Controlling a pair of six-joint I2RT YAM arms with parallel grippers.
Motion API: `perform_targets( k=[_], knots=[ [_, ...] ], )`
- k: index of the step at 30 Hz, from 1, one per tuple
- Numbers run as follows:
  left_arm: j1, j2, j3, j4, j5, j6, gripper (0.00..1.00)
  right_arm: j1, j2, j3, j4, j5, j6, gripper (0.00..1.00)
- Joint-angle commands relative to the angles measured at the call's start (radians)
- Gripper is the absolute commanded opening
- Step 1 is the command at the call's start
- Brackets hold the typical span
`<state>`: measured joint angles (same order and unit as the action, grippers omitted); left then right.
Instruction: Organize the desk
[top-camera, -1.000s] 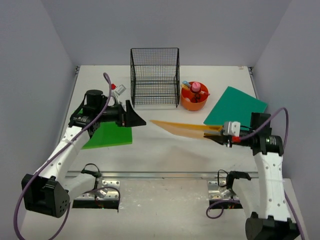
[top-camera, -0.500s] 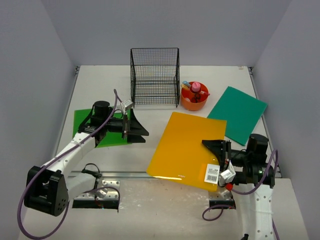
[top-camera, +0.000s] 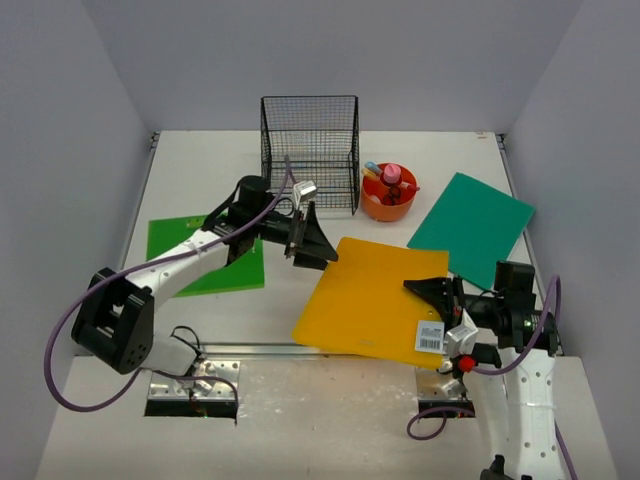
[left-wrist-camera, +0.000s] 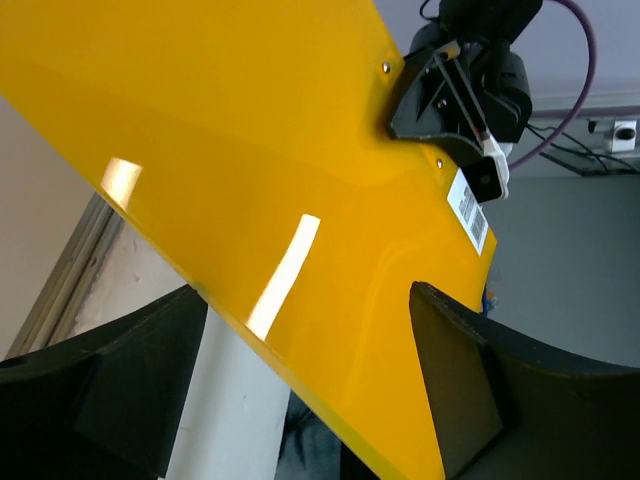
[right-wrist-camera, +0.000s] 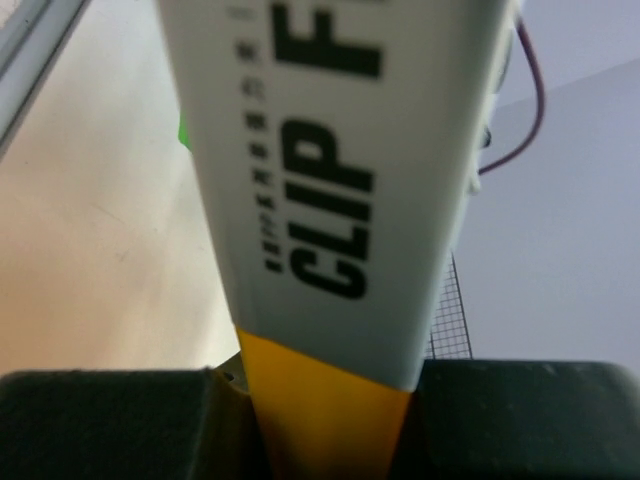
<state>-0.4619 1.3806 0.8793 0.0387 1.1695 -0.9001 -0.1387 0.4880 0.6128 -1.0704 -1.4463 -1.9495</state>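
A yellow clip folder (top-camera: 380, 300) hangs tilted above the white desk (top-camera: 200, 160), near its silver rail (top-camera: 260, 350). My right gripper (top-camera: 437, 292) is shut on the folder's right edge, beside a barcode sticker (top-camera: 429, 336). In the right wrist view the jaws (right-wrist-camera: 325, 400) pinch the yellow sheet (right-wrist-camera: 320, 430) below its white printed label (right-wrist-camera: 320, 150). My left gripper (top-camera: 312, 242) is open at the folder's upper left corner. In the left wrist view the folder (left-wrist-camera: 250, 150) runs between the wide-apart fingers (left-wrist-camera: 450, 380) of that gripper (left-wrist-camera: 305, 300), without being squeezed.
A black wire-mesh rack (top-camera: 310, 150) stands at the back middle. A round orange tray (top-camera: 385, 212) with pens sits to its right. A teal folder (top-camera: 472, 228) lies at the right. A green folder (top-camera: 205, 255) lies at the left, under the left arm.
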Motion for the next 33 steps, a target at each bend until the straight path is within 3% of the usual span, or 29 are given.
perform_targets(
  k=[1, 6, 11, 15, 21, 23, 24, 25, 26, 27, 29, 30, 31, 33],
  knots=[
    [-0.063, 0.062, 0.072, 0.139, 0.015, -0.061, 0.75, 0.001, 0.007, 0.022, -0.045, -0.186, -0.577, 0.00],
    [-0.071, 0.099, 0.056, 0.233, 0.028, -0.159, 0.62, 0.001, -0.022, -0.018, 0.006, -0.192, -0.589, 0.00],
    [-0.084, 0.115, 0.022, 0.367, 0.049, -0.258, 0.58, 0.001, -0.048, -0.060, 0.059, -0.196, -0.602, 0.00],
    [-0.103, 0.124, 0.024, 0.385, 0.052, -0.273, 0.53, 0.001, -0.051, -0.073, 0.067, -0.207, -0.620, 0.00],
    [-0.134, 0.143, 0.031, 0.417, 0.059, -0.289, 0.35, 0.001, -0.045, -0.079, 0.100, -0.213, -0.620, 0.00],
    [-0.141, 0.157, 0.053, 0.426, 0.061, -0.290, 0.18, 0.001, -0.040, -0.082, 0.106, -0.216, -0.620, 0.00],
    [-0.143, 0.160, 0.057, 0.426, 0.059, -0.289, 0.17, 0.001, -0.040, -0.082, 0.105, -0.216, -0.620, 0.04],
    [-0.143, 0.165, 0.059, 0.426, 0.058, -0.285, 0.02, 0.001, -0.039, -0.082, 0.103, -0.215, -0.620, 0.12],
    [-0.141, 0.166, 0.061, 0.424, 0.056, -0.273, 0.00, 0.001, -0.037, -0.081, 0.100, -0.212, -0.619, 0.28],
    [-0.141, 0.164, 0.060, 0.418, 0.055, -0.270, 0.00, 0.001, -0.037, -0.081, 0.099, -0.211, -0.618, 0.31],
    [-0.132, 0.143, 0.059, 0.389, 0.051, -0.228, 0.00, 0.001, -0.033, -0.068, 0.067, -0.198, -0.616, 0.74],
    [-0.121, 0.130, 0.057, 0.370, 0.049, -0.205, 0.00, 0.001, -0.030, -0.063, 0.052, -0.194, -0.615, 0.87],
    [-0.108, 0.119, 0.054, 0.368, 0.046, -0.186, 0.00, 0.001, -0.029, -0.061, 0.042, -0.189, -0.614, 0.96],
    [-0.056, 0.088, 0.044, 0.300, 0.031, -0.131, 0.00, 0.001, -0.031, -0.060, 0.032, -0.158, -0.587, 0.99]
  ],
)
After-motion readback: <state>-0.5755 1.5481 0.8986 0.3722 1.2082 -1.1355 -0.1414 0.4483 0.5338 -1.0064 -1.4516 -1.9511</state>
